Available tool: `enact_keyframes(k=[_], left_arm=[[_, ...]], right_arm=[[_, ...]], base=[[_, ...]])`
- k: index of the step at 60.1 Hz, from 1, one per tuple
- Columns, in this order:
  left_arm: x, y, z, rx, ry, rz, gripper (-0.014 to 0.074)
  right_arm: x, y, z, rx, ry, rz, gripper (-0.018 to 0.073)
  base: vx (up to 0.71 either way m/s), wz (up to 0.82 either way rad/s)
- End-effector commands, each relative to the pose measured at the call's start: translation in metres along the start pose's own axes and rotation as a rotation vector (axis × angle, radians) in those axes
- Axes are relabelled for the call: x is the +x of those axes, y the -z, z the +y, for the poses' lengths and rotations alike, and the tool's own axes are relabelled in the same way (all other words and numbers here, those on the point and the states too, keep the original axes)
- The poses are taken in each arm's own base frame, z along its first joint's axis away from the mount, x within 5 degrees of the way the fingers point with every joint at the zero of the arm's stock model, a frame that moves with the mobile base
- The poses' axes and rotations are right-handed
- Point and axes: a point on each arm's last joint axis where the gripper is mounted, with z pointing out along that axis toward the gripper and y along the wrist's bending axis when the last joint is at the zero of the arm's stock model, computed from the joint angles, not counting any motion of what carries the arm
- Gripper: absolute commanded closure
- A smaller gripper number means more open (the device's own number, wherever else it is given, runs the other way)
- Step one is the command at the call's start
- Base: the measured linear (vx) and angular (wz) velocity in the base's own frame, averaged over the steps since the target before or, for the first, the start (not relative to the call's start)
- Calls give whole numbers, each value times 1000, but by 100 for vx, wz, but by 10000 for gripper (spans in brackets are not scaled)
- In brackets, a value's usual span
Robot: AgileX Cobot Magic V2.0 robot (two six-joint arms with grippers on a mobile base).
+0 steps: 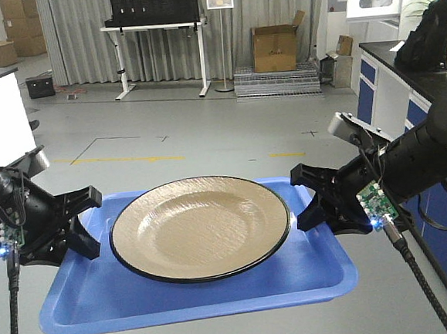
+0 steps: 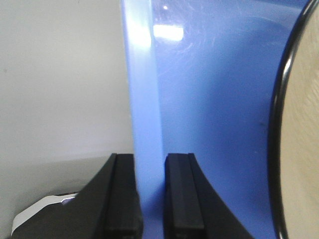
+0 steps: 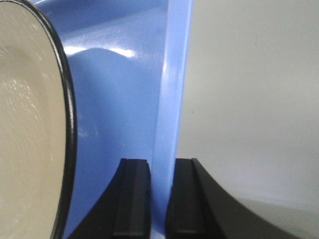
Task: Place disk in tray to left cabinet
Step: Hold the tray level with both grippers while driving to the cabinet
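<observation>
The jaws of the left gripper (image 1: 89, 224) and the right gripper (image 1: 303, 199) are closed on opposite rims of the tray (image 1: 195, 301). The disk (image 1: 201, 227) lies between them.

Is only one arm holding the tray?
No, the left gripper and right gripper each clamp a rim of the tray.

Blue tray (image 1: 195, 299), tan disk (image 1: 201, 227) flat on it
</observation>
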Motion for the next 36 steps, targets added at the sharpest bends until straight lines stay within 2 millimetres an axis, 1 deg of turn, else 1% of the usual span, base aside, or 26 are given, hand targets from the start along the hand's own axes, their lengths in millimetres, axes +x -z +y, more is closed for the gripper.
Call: enact_keyframes(k=[1,18,36], left_arm=[[7,29,-45,251,7,-62,597],[7,29,-45,251,7,-62,597],[7,29,-45,251,7,-62,597]], right_arm=[[-2,29,40,-220,-39,-96,561],[-2,29,40,-220,-39,-95,561],[-2,29,40,-219,-39,-95,561]], base=[[43,-2],[46,-2],[53,-2]])
